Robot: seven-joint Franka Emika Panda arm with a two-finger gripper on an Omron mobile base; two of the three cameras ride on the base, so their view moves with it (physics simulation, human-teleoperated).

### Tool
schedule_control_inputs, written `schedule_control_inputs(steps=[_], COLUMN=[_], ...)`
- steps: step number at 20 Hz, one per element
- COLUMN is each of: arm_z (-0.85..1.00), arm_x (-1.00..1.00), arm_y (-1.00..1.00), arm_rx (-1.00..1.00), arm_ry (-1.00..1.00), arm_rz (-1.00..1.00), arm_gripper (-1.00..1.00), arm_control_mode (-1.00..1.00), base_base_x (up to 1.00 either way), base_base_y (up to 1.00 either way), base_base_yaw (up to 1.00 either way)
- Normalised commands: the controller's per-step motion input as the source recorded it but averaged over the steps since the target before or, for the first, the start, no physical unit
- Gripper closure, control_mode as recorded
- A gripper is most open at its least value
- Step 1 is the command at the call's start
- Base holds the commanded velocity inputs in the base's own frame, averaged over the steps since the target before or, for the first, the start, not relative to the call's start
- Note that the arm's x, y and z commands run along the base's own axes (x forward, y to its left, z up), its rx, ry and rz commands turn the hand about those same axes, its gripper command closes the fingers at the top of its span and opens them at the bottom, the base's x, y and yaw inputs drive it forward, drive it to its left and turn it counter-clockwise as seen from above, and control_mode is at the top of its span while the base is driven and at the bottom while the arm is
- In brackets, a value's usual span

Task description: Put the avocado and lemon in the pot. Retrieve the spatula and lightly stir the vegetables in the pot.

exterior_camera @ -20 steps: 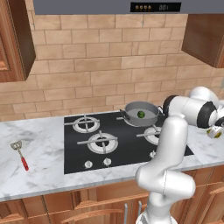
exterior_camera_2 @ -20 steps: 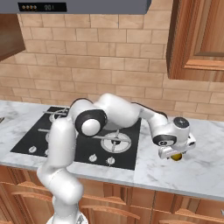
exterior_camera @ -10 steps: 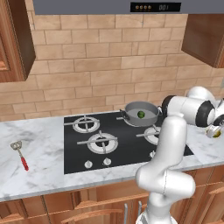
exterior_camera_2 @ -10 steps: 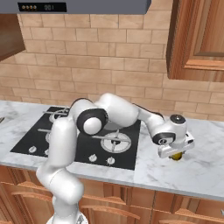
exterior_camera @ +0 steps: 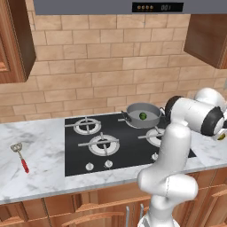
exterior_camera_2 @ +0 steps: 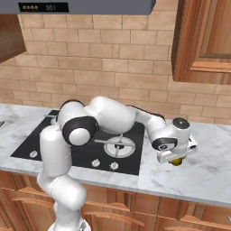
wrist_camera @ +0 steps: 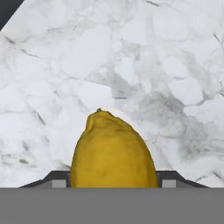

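A black cooktop [exterior_camera: 119, 148] with four ringed burners is set into the white marble counter [exterior_camera: 40, 177]. Behind the cooktop rises a tan brick wall [exterior_camera: 102, 66]; a grey range hood [exterior_camera: 111, 5] hangs above it, flanked by wooden cabinets [exterior_camera_2: 203, 40].

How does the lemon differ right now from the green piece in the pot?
The lemon is yellow; the green piece is dark green. The lemon is outside the pot, over the marble counter to the right of the stove, between the gripper fingers; the green piece already lies inside the pot, with nothing gripping it. Both are small produce, far smaller than the pot.
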Motion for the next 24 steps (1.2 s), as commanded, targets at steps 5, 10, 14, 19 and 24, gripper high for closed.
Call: schedule_control_inputs(steps=[5,10,14,19,24], arm_z=[0.26,0.60,0.71,0.68,0.68], arm_x=[-0.30,-0.01,0.01,0.12,0.26], arm_y=[0.84,0.72,0.60,0.58,0.59], arm_rx=[-0.01,-0.04,-0.02,-0.03,-0.01], arm_ry=[-0.08,0.00,0.00,0.00,0.00], arm_rz=[-0.04,0.00,0.00,-0.01,-0.08], arm_gripper=[1.00,1.00,1.00,1.00,1.00], arm_control_mode=[-1.00,-1.00,-1.00,-1.00,-1.00], base_base_x=[0.00,0.00,0.00,0.00,0.00], base_base_y=[0.00,0.00,0.00,0.00,0.00], base_base_yaw=[0.00,0.00,0.00,0.00,0.00])
